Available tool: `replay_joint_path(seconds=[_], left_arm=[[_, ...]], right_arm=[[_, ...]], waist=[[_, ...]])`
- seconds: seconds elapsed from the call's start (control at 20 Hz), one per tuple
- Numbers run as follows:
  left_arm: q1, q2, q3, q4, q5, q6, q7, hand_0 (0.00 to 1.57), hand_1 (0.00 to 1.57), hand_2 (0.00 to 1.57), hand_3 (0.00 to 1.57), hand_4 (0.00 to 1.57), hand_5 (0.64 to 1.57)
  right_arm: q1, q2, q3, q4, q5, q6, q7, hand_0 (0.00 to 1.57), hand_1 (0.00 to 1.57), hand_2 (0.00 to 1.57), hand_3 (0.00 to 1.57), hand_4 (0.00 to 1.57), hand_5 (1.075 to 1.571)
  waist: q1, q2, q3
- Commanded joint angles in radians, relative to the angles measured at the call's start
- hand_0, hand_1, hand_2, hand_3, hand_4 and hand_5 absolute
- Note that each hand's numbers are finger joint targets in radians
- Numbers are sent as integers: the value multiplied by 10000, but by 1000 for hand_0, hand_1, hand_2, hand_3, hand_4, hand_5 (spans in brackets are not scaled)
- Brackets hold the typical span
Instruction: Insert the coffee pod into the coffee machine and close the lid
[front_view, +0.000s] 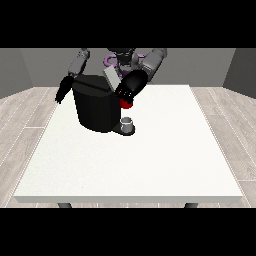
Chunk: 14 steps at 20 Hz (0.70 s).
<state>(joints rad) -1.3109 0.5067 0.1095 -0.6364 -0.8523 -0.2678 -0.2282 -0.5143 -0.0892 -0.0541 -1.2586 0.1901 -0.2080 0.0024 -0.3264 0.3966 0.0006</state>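
Observation:
The black coffee machine (94, 107) stands on the white table (150, 160) at the back left. Its grey lid (111, 77) is tilted up above the top. The hand at the view's right (131, 86) hovers at the machine's upper right corner, beside the lid. Just below that hand is a red thing at the machine (127, 103). A small grey thing (128, 122) sits on the machine's base at its right foot; I cannot tell whether it is the pod. The hand at the view's left (61, 92) hangs beside the machine's left side, fingers straight and pointing down, holding nothing.
The table spreads wide in front of and to the right of the machine. A grey wall lies behind the robot, and a wooden floor surrounds the table.

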Motion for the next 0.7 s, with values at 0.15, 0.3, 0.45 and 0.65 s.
replay_joint_path(seconds=[0.15, 0.3, 0.45, 0.65], left_arm=[[-59, 538, -2, 126, -321, 482, -609, 999, 999, 1023, 718, 0, 1571], [145, 516, -117, 258, -538, 777, -736, 742, 742, 871, 653, 0, 1571], [50, 404, -333, 51, -756, 522, -312, 0, 0, 668, 537, 0, 1571], [-128, 811, -22, 340, -743, 789, -529, 0, 0, 565, 474, 0, 1571]], right_arm=[[-212, -129, -72, -175, -33, 55, -78, 0, 0, 0, 0, 87, 1571], [-123, 225, 448, -555, 369, -181, 719, 0, 0, 0, 0, 202, 1571], [-59, -128, -3, 25, 191, -66, 228, 0, 0, 0, 0, 152, 1571], [-7, 270, 367, -338, 266, -133, 233, 0, 0, 0, 0, 171, 1571]], waist=[[-169, 420, -4], [-241, 1, -10], [-46, -229, -1], [-303, 205, -3]])
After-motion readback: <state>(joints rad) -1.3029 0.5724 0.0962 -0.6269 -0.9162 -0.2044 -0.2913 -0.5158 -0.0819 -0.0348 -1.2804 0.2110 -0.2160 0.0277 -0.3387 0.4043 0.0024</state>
